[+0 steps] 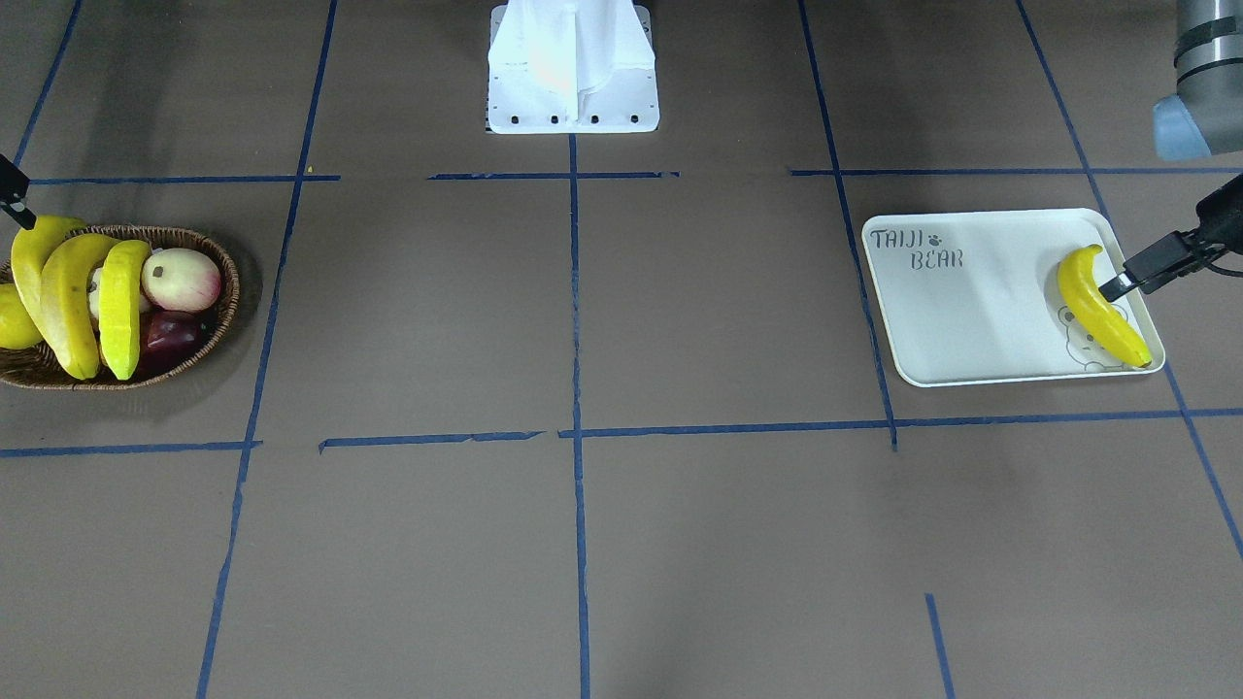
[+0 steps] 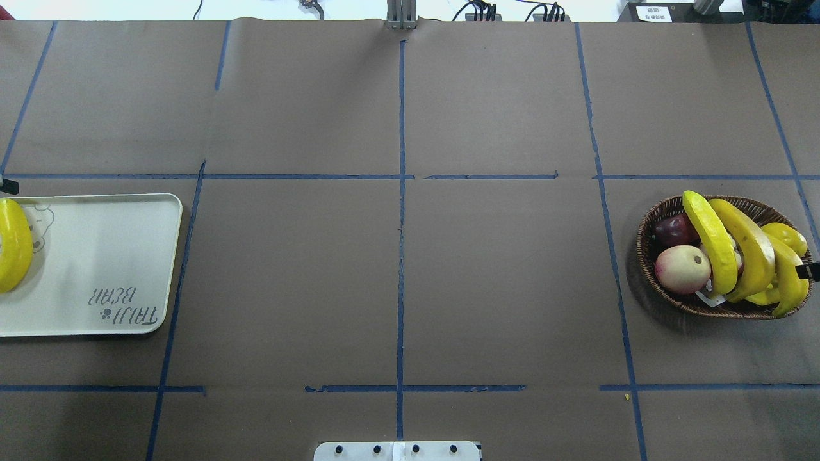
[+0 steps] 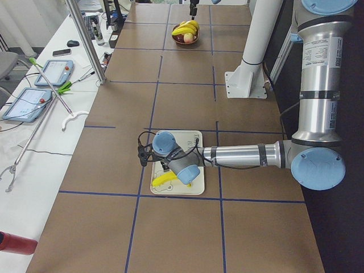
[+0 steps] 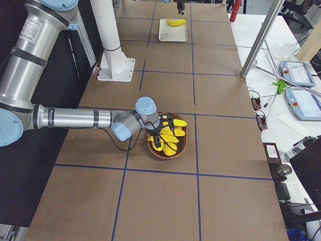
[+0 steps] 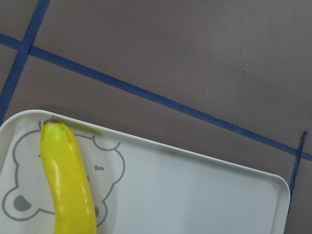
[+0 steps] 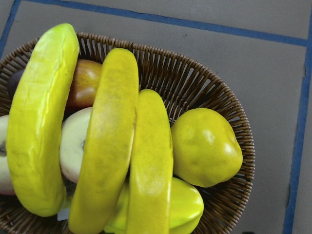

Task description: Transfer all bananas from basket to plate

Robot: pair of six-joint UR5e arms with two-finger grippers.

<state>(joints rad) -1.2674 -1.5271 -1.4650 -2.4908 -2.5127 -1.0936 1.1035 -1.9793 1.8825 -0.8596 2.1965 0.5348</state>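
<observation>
One yellow banana [image 1: 1097, 306] lies on the cream "TAIJI BEAR" plate [image 1: 971, 320], over the bear drawing; the left wrist view shows it too [image 5: 68, 185]. My left gripper [image 1: 1112, 288] hangs well above the plate, one black fingertip over the banana's side. It is open. Three bananas [image 1: 68, 301] [image 1: 121, 306] [image 1: 34, 257] lie across the wicker basket [image 1: 228, 291], and fill the right wrist view [image 6: 107, 146]. My right gripper [image 1: 15, 204] hangs just over the outermost banana. It is open, but I cannot tell if it is starting to close.
The basket also holds a pink-cream peach [image 1: 180, 279], a dark red fruit [image 1: 170, 335] and a round yellow fruit [image 6: 204, 146]. The white robot base [image 1: 573, 68] stands at mid table. Blue tape lines cross the brown table cover.
</observation>
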